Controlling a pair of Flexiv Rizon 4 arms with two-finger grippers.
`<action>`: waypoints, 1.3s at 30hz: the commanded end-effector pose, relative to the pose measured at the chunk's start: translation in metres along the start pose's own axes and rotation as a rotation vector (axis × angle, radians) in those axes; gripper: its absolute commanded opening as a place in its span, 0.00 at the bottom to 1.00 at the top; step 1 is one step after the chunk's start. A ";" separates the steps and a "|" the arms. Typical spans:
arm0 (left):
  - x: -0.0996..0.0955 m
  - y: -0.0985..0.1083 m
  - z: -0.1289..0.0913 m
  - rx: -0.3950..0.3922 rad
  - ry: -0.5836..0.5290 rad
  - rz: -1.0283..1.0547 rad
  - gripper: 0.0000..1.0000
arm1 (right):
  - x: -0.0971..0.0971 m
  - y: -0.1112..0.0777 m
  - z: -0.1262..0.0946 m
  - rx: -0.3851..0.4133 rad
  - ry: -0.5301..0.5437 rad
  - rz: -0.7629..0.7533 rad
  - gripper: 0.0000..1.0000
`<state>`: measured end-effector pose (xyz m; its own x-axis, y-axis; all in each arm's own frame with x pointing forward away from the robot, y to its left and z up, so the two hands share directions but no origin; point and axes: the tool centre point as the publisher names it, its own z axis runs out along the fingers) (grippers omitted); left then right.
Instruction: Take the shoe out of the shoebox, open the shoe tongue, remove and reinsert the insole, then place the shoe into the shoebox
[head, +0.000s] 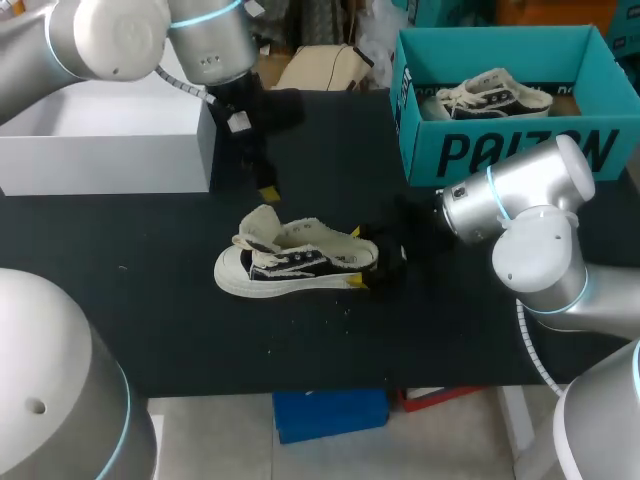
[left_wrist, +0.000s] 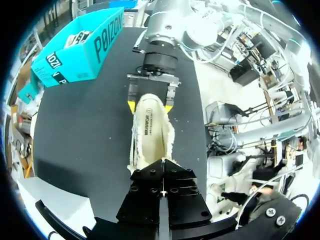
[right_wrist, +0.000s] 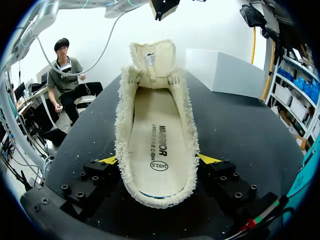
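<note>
A: Right pincer first: its two yellow fingertips press against the heel of the shoe from both sides, so it's clamped on it.

B: And the left pincer?

A: Its fingers are pressed together with nothing between them. It hangs just above the toe end, clear of the shoe.

B: Where's the shoe itself?

A: Sole down in the middle of the black counter, outside the box, toe to the left and heel to the right. The tongue stands up at the toe end, and the cream insole lies flat inside, in full view.

B: Farther out?

A: The teal shoebox stands open at the far right of the counter, well apart from the shoe, with a second shoe lying in it. A white box sits at the far left.
</note>
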<state>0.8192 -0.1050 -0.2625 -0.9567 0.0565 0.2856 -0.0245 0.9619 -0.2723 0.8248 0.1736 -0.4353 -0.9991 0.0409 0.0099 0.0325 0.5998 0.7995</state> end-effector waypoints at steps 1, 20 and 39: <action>-0.008 -0.001 0.000 -0.020 0.326 0.379 0.00 | -0.001 -0.004 0.005 0.003 -0.001 0.002 0.00; -0.013 -0.009 0.013 -0.060 0.267 0.241 0.00 | -0.001 -0.004 0.005 0.003 -0.001 0.002 0.00; -0.010 -0.014 0.017 -0.032 0.232 0.245 0.00 | -0.001 -0.004 0.005 0.003 -0.001 0.002 0.00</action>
<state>0.8250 -0.1239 -0.2759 -0.8396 0.3434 0.4209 0.2100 0.9198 -0.3315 0.8248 0.1736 -0.4353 -0.9991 0.0410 0.0099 0.0325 0.5998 0.7995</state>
